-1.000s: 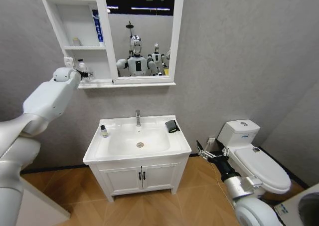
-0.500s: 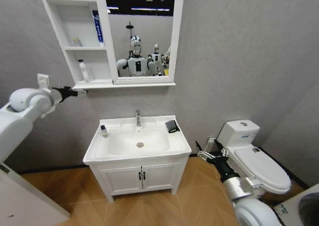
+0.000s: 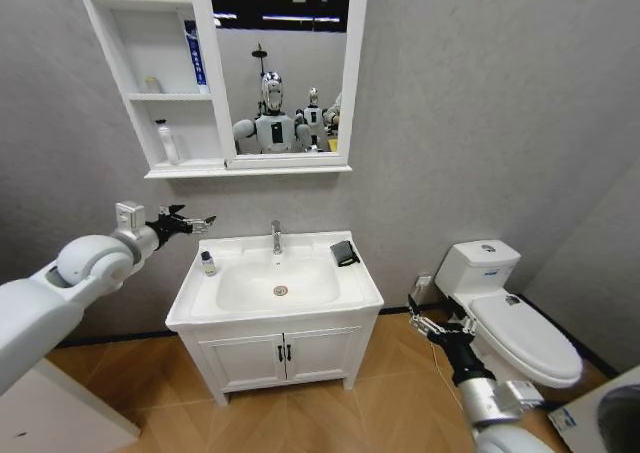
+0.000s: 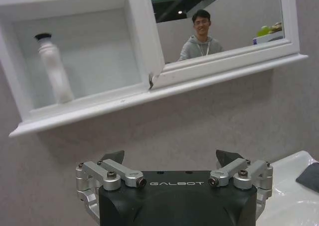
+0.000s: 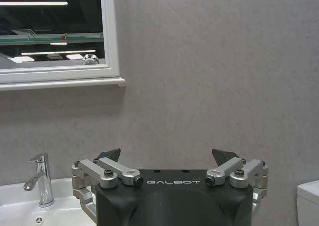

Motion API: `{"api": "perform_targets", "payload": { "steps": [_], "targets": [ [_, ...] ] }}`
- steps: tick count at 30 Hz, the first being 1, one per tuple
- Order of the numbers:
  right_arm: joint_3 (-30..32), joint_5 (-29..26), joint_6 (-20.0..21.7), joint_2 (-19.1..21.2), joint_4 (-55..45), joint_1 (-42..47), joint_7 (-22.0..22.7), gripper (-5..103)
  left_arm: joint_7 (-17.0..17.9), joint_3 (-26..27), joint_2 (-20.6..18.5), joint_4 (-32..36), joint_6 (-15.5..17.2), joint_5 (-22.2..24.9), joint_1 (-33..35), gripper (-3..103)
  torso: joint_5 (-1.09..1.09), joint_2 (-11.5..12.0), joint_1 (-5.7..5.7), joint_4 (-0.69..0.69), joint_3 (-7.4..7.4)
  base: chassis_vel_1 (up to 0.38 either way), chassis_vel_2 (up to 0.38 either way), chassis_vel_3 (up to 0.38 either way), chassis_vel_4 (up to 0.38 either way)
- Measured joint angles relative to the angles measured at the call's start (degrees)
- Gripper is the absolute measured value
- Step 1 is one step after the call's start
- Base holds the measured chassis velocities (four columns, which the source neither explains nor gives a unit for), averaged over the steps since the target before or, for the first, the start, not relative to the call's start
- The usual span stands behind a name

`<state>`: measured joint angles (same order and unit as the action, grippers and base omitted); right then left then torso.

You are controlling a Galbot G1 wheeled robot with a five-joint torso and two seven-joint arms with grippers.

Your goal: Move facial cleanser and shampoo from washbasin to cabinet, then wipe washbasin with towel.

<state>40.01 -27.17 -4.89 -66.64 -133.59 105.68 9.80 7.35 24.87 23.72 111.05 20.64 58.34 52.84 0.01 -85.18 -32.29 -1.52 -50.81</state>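
Observation:
A white bottle with a dark cap (image 3: 166,141) (image 4: 54,69) stands in the lowest compartment of the cabinet (image 3: 150,98) (image 4: 144,46). A smaller dark-capped bottle (image 3: 208,263) stands on the washbasin's (image 3: 275,308) left rim; I cannot tell which one is the shampoo and which the facial cleanser. The dark towel (image 3: 345,253) (image 4: 311,176) lies on the basin's back right corner. My left gripper (image 3: 190,221) (image 4: 169,158) is open and empty, below the cabinet and just left of the basin. My right gripper (image 3: 425,325) (image 5: 167,156) hangs open low at the right, beside the toilet.
A blue tube (image 3: 195,53) and a small jar (image 3: 152,83) sit in the cabinet's middle compartment. The chrome tap (image 3: 277,236) (image 5: 42,178) rises at the basin's back. The white toilet (image 3: 510,318) stands at the right, the grey wall behind.
My left gripper has let go of the white bottle, which stays upright on the lowest shelf. The left arm drew back and came down to just below the cabinet. The right arm sank slightly.

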Motion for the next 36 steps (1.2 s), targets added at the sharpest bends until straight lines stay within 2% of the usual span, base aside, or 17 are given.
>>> {"api": "perform_targets", "payload": {
  "steps": [1,2,3,4,7,8,10,11,13,14,16,17,20,21,23,32,36],
  "targets": [
    [0.04,-0.16,0.43,0.26,0.11,-0.17,0.05,100,-0.25,4.82,1.58,0.57,-0.48,-1.39,5.8,100,-0.08,0.0,0.0,0.02,-0.01,0.0,0.0,0.0,0.0],
    [0.04,-0.16,0.43,0.26,0.11,-0.17,0.05,100,-0.25,4.82,1.58,0.57,-0.48,-1.39,5.8,100,-0.08,0.0,0.0,0.02,-0.01,0.0,0.0,0.0,0.0],
    [0.07,-0.43,0.91,0.66,0.17,-0.5,0.11,100,-0.49,10.23,3.41,1.18,-0.96,-3.0,11.63,100,-0.04,0.0,0.0,0.01,0.0,0.0,0.0,0.0,0.0],
    [0.07,-0.43,0.91,0.66,0.17,-0.5,0.11,100,-0.49,10.23,3.41,1.18,-0.96,-3.0,11.63,100,-0.04,0.0,0.0,0.01,0.0,0.0,0.0,0.0,0.0],
    [0.26,-2.07,2.13,2.36,0.66,-2.04,0.57,100,-1.63,23.47,9.22,3.31,-2.02,-6.07,27.06,100,-0.04,0.0,0.0,0.04,0.0,0.0,0.0,0.0,0.0],
    [0.26,-2.07,2.13,2.36,0.66,-2.04,0.57,100,-1.63,23.47,9.22,3.31,-2.02,-6.07,27.06,100,-0.04,0.0,0.0,0.04,0.0,0.0,0.0,0.0,0.0],
    [0.59,-3.15,2.57,3.44,1.13,-2.93,0.53,100,-2.79,30.77,14.09,5.61,-2.86,-8.51,34.92,100,0.0,0.0,0.0,0.03,0.0,0.0,0.0,0.0,0.0],
    [0.59,-3.15,2.57,3.44,1.13,-2.93,0.53,100,-2.79,30.77,14.09,5.61,-2.86,-8.51,34.92,100,0.0,0.0,0.0,0.03,0.0,0.0,0.0,0.0,0.0],
    [0.57,-3.45,2.76,3.86,1.71,-3.48,0.64,100,-3.46,36.04,19.86,8.33,-3.39,-10.11,40.24,100,-0.01,0.0,0.0,0.0,0.0,0.0,0.0,0.0,0.0],
    [0.57,-3.45,2.76,3.86,1.71,-3.48,0.64,100,-3.46,36.04,19.86,8.33,-3.39,-10.11,40.24,100,-0.01,0.0,0.0,0.0,0.0,0.0,0.0,0.0,0.0],
    [0.26,-3.51,2.84,4.02,2.22,-3.92,0.65,100,-3.85,39.92,26.74,11.85,-3.81,-11.05,45.14,100,0.0,0.0,0.0,0.0,0.0,0.0,0.0,0.0,0.0],
    [0.26,-3.51,2.84,4.02,2.22,-3.92,0.65,100,-3.85,39.92,26.74,11.85,-3.81,-11.05,45.14,100,0.0,0.0,0.0,0.0,0.0,0.0,0.0,0.0,0.0],
    [-0.27,-3.49,3.03,4.04,2.63,-4.39,0.64,100,-5.49,42.95,35.4,16.56,-5.09,-13.38,51.73,100,0.0,0.0,0.01,0.02,0.01,0.0,0.0,0.0,0.0],
    [-0.27,-3.49,3.03,4.04,2.63,-4.39,0.64,100,-5.49,42.95,35.4,16.56,-5.09,-13.38,51.73,100,0.0,0.0,0.01,0.02,0.01,0.0,0.0,0.0,0.0],
    [-0.45,-3.43,3.11,3.87,2.72,-4.47,0.65,100,-6.73,43.21,38.78,18.23,-6.15,-15.2,54.36,100,0.01,0.0,0.01,0.02,0.01,0.0,0.0,0.0,0.0],
    [-0.73,-3.06,2.8,3.12,2.53,-3.54,0.62,100,-7.61,37.16,43.01,20.43,-8.27,-21.28,55.0,100,-0.01,0.0,0.0,0.0,0.0,0.0,0.0,0.0,0.0],
    [-0.55,-3.13,1.99,3.26,2.47,-3.6,0.65,100,-7.58,35.91,43.25,20.67,-8.54,-22.69,54.38,100,-0.01,0.01,0.0,0.0,0.0,0.0,0.0,0.0,0.0]
  ]
}}
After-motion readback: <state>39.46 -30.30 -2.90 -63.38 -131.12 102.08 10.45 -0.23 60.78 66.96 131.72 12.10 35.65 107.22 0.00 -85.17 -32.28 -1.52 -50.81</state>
